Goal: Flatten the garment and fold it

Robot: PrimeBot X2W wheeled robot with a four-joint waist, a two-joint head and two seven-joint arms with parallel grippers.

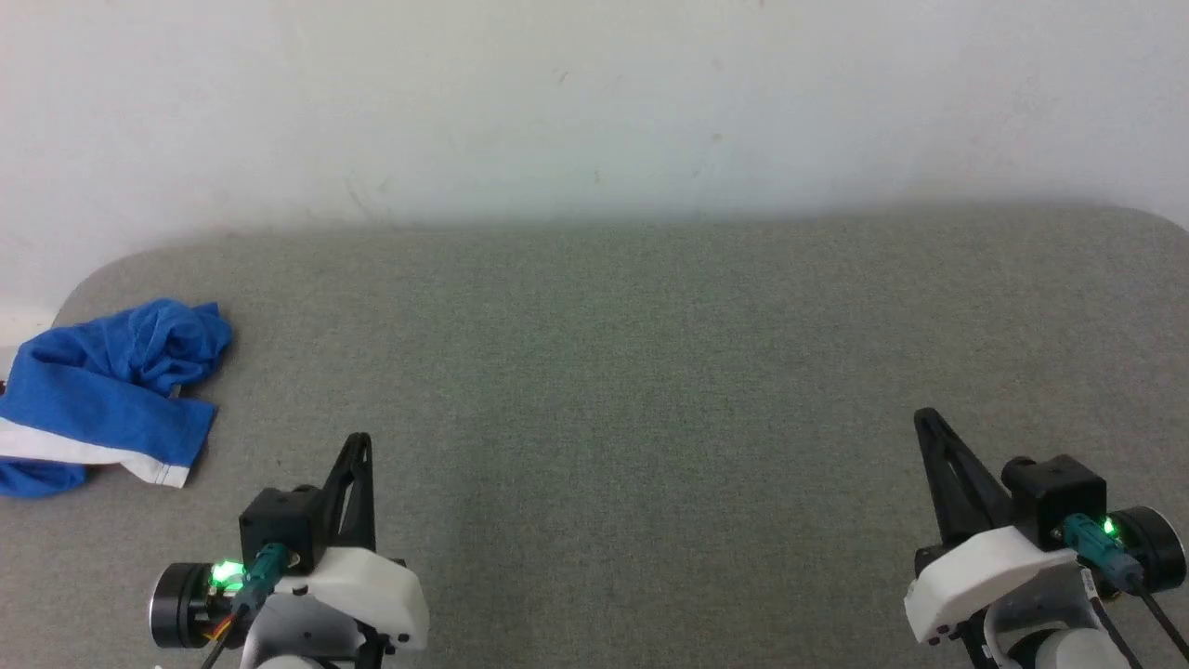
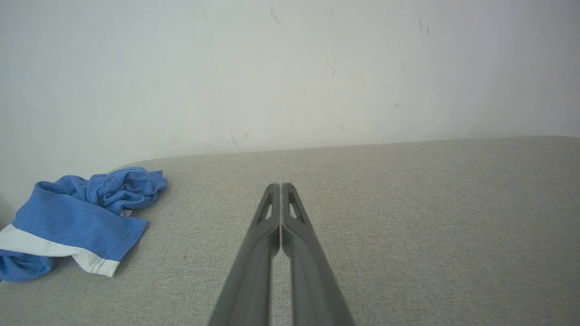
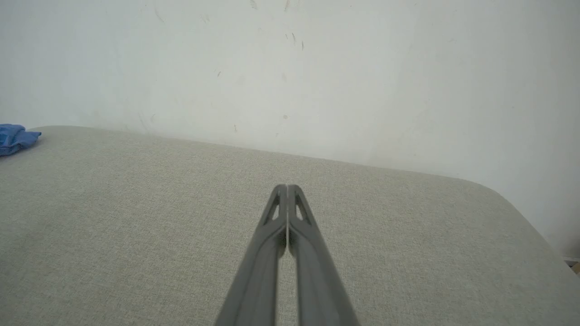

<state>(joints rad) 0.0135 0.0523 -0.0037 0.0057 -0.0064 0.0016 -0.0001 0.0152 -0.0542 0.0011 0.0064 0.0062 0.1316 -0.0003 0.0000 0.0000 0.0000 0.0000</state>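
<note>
Garment (image 1: 102,400), blue shorts with a white stripe, lies crumpled at the left end of the grey cloth-covered table (image 1: 650,372), which backs onto a white wall (image 1: 594,93). The left gripper (image 1: 360,439) is near the garment, to its right, with its fingers pressed together on nothing. The right gripper (image 1: 924,416), well apart at the table's right side, is likewise closed and empty.

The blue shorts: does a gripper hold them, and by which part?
Nothing is held: left gripper and right gripper are shut, empty; the shorts lie apart.
</note>
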